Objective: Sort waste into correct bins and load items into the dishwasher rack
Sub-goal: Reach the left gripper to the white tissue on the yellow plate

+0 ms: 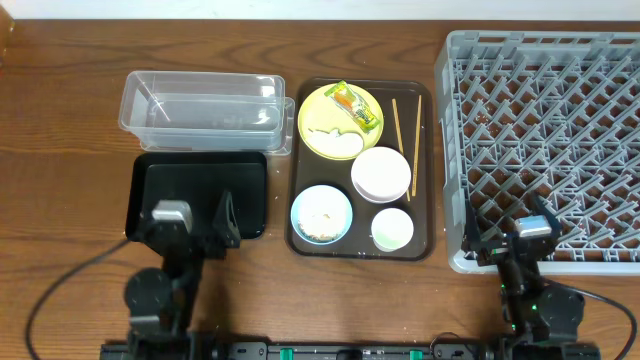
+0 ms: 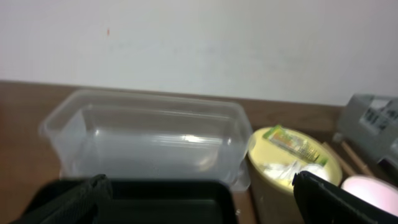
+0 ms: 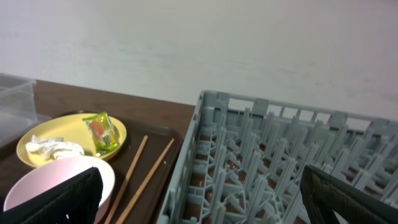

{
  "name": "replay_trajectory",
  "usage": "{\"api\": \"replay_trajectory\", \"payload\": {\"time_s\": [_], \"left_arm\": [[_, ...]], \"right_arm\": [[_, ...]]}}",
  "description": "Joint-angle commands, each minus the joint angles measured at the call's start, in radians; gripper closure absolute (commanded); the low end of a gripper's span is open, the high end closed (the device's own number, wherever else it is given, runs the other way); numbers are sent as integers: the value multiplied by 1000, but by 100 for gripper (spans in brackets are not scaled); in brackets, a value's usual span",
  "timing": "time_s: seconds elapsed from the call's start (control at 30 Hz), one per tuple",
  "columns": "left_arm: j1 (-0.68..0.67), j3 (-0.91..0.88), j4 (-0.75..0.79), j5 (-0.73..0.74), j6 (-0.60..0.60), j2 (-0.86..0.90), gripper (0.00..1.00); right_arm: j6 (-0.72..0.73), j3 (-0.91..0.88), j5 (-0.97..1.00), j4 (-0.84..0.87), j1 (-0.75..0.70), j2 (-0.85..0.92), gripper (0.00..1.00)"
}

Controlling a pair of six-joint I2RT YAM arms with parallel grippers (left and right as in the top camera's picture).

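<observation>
On the brown serving tray [image 1: 430, 160] a yellow plate [image 1: 325, 108] carries the green-and-orange wrapper [image 1: 358, 108] and a white scrap [image 1: 335, 138]. Beside it are a white bowl [image 1: 381, 173], a light blue bowl [image 1: 321, 213] with grains, a white cup [image 1: 392, 229] and two chopsticks [image 1: 405, 145]. The clear tub [image 1: 200, 108] and black tray [image 1: 198, 190] lie left, the grey rack [image 1: 545, 140] right. My left gripper [image 1: 195, 222] hangs open over the black tray's near edge. My right gripper [image 1: 508, 238] is open at the rack's near left corner. Both are empty.
The wrist views face a pale wall behind the table. In the left wrist view the clear tub [image 2: 149, 137] sits behind the black tray [image 2: 161, 202]. The right wrist view has the rack [image 3: 280, 155] wall beside the chopsticks [image 3: 134, 168].
</observation>
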Motion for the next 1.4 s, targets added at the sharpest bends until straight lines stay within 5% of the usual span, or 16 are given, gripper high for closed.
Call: {"api": "replay_trajectory", "payload": {"time_s": [0.0, 0.23, 0.73, 0.97, 1.37], "left_arm": [[-4, 165, -8, 92, 45, 161, 4], [-83, 513, -116, 173, 111, 548, 4], [-371, 1427, -822, 100, 199, 1432, 4], [-437, 1500, -919, 101, 274, 1644, 2], [-488, 1500, -766, 91, 352, 1830, 2]], "right_arm": [[-43, 106, -15, -3, 18, 89, 1], [-43, 331, -18, -45, 18, 391, 1], [-50, 795, -84, -373, 19, 864, 1], [-49, 794, -118, -423, 19, 916, 1], [-50, 794, -156, -468, 19, 925, 1]]}}
